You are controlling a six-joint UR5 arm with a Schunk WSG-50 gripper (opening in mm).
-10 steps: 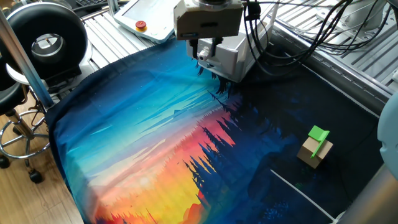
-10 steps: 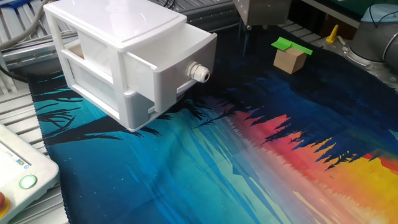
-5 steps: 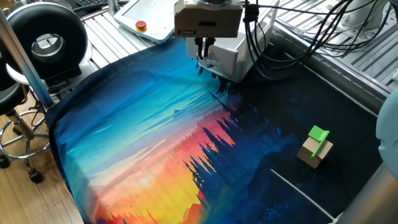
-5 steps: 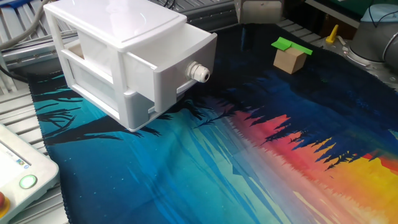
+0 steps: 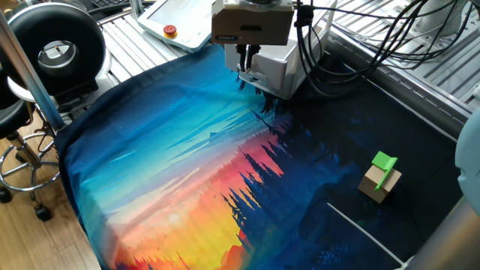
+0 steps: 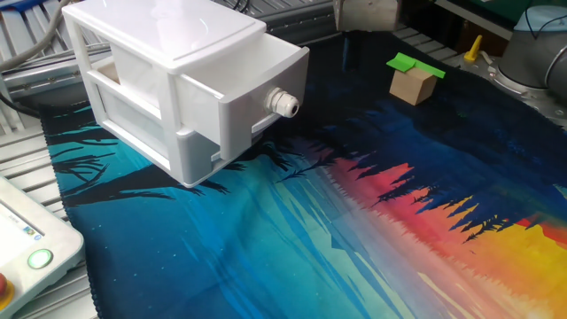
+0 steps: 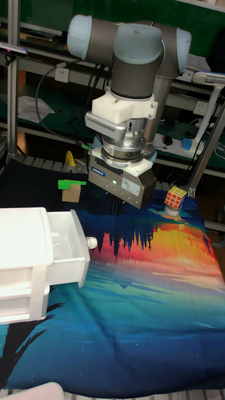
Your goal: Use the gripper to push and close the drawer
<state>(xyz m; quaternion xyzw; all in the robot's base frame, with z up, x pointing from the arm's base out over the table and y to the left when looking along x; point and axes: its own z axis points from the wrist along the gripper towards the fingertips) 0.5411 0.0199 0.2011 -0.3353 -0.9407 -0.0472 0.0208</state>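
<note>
Two loose items share the cloth in one fixed view: a small tan block [image 5: 381, 180] with a green piece at right of centre, and the white cabinet [image 5: 281, 67] at upper centre, largely hidden behind the pincer [image 5: 245, 58]. The pincer hangs in front of the cabinet, its short dark fingers [image 5: 244, 54] close together; whether they touch the cabinet cannot be told. Black cables [image 5: 352, 45] trail to the upper right. A black stool [image 5: 51, 45] stands at upper left, a white pendant [image 5: 176, 26] with a red button at top centre.

The other fixed view: the cabinet [image 6: 133, 80] fills the upper left, its drawer [image 6: 252, 93] pulled out toward frame centre, round white knob [image 6: 283, 104] on the front. Nothing lies before the knob. The tan block [image 6: 413, 81] sits at upper right, well apart from the drawer. Only a beige edge of the pincer [image 6: 368, 13] shows at the top, fingers out of sight.

Tall fixed view: the drawer [image 7: 65, 244] projects from the cabinet [image 7: 22, 269] at left, knob [image 7: 92, 242] pointing right. The pincer [image 7: 114, 205] hangs just right of and above the knob, apart from it, holding nothing; finger spread cannot be told here. A puzzle cube [image 7: 176, 199] rests at right, the tan block [image 7: 70, 190] behind the drawer. The bench wears a sunset-forest printed cloth [image 7: 144, 300]; shelving and wires fill the background.
</note>
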